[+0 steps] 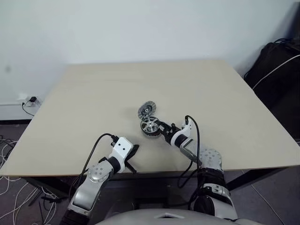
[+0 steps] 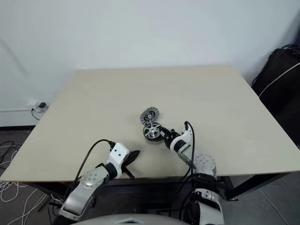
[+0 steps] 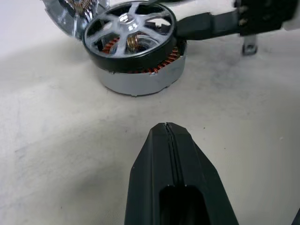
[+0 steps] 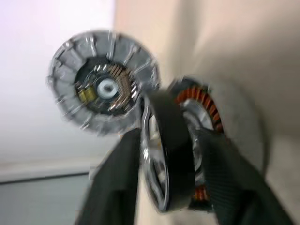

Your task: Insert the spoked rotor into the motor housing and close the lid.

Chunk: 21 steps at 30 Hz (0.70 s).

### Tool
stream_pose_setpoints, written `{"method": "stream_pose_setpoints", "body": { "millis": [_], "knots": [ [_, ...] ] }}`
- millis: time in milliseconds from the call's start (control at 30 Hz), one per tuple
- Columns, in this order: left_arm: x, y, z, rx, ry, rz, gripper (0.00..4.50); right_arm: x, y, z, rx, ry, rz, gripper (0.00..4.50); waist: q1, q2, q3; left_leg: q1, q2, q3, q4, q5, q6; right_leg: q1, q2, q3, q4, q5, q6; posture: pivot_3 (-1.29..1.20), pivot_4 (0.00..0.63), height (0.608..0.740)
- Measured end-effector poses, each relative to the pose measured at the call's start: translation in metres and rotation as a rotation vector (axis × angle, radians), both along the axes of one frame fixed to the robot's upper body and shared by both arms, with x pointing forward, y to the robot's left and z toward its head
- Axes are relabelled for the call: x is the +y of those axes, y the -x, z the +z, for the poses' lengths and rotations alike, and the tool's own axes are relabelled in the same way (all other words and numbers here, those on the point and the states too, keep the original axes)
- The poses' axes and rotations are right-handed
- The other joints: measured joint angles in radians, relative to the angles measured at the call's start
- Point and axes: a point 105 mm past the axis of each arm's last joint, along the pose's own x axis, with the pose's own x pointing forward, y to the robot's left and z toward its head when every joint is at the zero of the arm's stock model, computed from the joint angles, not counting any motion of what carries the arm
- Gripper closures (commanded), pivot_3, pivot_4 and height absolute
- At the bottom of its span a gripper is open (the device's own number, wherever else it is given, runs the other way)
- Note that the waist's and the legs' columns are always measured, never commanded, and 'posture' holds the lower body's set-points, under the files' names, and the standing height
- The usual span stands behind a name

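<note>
The motor housing point(image 3: 140, 82) stands near the middle of the table, its copper windings showing under the spoked rotor point(image 3: 129, 30). The rotor sits tilted on top of the housing point(image 1: 149, 132). The lid point(image 1: 146, 110) leans on edge just behind them, ribbed face and dark centre toward me point(image 4: 103, 84). My right gripper point(image 1: 163, 127) reaches in from the right. Its fingers point(image 4: 117, 187) straddle the rotor's black rim point(image 4: 171, 159), slightly apart from it. My left gripper point(image 3: 167, 129) is shut on nothing and hovers at the table's near edge point(image 1: 133, 157), a short way before the housing.
The beige table point(image 1: 93, 103) stretches wide to the left and behind the parts. A black bag point(image 1: 276, 65) with a white cable stands off the table's far right corner. Cables lie on the floor to the left, and a plug sits in the wall above them.
</note>
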Motion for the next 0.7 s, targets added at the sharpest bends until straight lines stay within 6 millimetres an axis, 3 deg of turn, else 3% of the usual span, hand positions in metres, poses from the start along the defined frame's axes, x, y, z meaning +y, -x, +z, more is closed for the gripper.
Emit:
{"method": "stream_pose_setpoints", "body": {
  "millis": [133, 200, 500, 700],
  "knots": [
    [-0.002, -0.002, 0.002, -0.007, 0.005, -0.003, 4.50, -0.002, -0.001, 0.002, -0.010, 0.000, -0.006, 0.51, -0.004, 0.000, -0.001, 0.002, 0.001, 0.000, 0.000, 0.000, 0.000, 0.002, 0.001, 0.000, 0.000, 0.000, 0.000, 0.00, 0.000, 0.740],
    [-0.002, -0.002, 0.002, -0.007, 0.005, -0.003, 4.50, -0.002, -0.002, 0.007, -0.028, 0.003, -0.005, 0.04, -0.003, 0.000, -0.001, 0.003, 0.001, 0.000, 0.001, 0.000, 0.000, 0.003, 0.001, 0.000, 0.000, 0.000, 0.000, 0.00, 0.000, 0.740],
    [-0.003, -0.002, 0.002, -0.005, 0.010, -0.010, 4.50, 0.001, 0.000, 0.016, -0.076, 0.056, 0.029, 0.04, -0.001, 0.000, -0.001, 0.002, 0.001, 0.000, 0.001, 0.000, 0.000, 0.002, 0.001, 0.000, 0.000, 0.000, 0.001, 0.00, 0.000, 0.740],
    [-0.004, -0.002, 0.003, -0.006, 0.014, -0.013, 4.50, 0.003, 0.002, 0.029, -0.174, 0.193, 0.082, 0.04, -0.002, -0.001, -0.001, 0.001, 0.001, 0.000, 0.001, 0.000, 0.000, 0.001, 0.001, 0.000, 0.000, 0.000, 0.001, 0.00, 0.000, 0.740]
  ]
}}
